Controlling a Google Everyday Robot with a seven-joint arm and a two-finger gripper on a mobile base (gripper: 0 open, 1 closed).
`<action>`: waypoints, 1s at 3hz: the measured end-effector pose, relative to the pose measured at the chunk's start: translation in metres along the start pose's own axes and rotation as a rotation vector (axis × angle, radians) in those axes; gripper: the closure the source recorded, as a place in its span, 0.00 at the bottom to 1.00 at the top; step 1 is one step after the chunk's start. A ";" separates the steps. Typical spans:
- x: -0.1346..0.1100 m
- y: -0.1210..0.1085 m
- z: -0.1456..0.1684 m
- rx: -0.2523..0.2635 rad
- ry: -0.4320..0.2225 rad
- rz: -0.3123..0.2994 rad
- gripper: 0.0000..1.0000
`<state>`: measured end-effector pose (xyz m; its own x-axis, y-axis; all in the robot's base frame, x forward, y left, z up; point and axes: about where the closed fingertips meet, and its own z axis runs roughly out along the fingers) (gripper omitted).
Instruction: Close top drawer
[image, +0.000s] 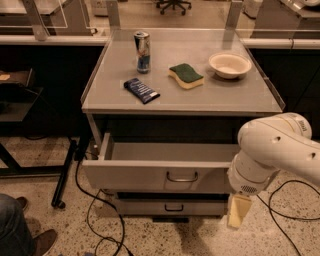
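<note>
Centrally, top drawer (150, 172) of a grey metal cabinet: pulled well out from under the tabletop (125, 102) and standing open, grey interior exposed to view. Tall flat front panel facing the camera, with a small dark wire handle (182, 177) at its centre. Directly beneath and set further back, lower drawer (145, 206) with a shorter front and a similar handle.

At right, white robot arm (275, 150), bulky and rounded, overlapping the right end of the open drawer's front panel. Below its wrist, gripper (239, 211): pale yellow, pointing down towards the speckled floor (200, 240), just beside the right end of the lower drawer's front. Released or clenched: impossible to tell. Contact with either drawer likewise not discernible.

On the tabletop, from left to right:
- Drink can (142, 51), upright, towards the rear left.
- Dark blue packet (141, 90), lying flat in front of the can, near the front edge.
- Sponge (185, 75), green on top and yellow below, near the middle.
- Shallow white bowl (229, 65), towards the rear right, apart from the sponge.

On the floor at left, black cables (92, 220) trailing under the cabinet. In the lower left corner, part of a person's leg and shoe (20, 235).
</note>
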<state>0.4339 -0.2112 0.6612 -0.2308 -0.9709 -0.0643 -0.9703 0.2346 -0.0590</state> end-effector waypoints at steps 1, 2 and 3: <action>0.000 0.000 0.000 0.000 0.000 0.000 0.04; 0.000 0.000 0.000 0.000 0.000 0.000 0.27; 0.000 0.000 0.000 0.000 0.000 0.000 0.51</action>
<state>0.4338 -0.2112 0.6612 -0.2308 -0.9709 -0.0642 -0.9703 0.2346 -0.0590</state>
